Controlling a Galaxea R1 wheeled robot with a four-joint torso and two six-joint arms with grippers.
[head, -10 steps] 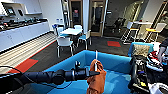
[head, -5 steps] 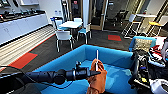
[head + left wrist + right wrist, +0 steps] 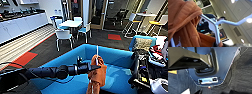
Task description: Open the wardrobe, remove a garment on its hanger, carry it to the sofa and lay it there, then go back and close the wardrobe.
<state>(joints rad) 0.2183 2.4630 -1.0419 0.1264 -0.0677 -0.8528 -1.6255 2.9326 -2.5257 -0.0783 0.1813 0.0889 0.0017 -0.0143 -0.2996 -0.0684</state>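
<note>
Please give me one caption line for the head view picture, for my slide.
Left gripper holds the orange garment on its white hanger over the blue sofa.

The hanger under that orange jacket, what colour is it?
White. The hanger shows best in the left wrist view, with the orange jacket draped over it.

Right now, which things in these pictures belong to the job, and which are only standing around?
Belong to the job:
- garment, orange, on its white hanger
- left gripper, holding the garment
- sofa, blue, under the hanging garment

Only standing around:
- white table and chairs
- kitchen counter
- blue armchair with cushion
</note>
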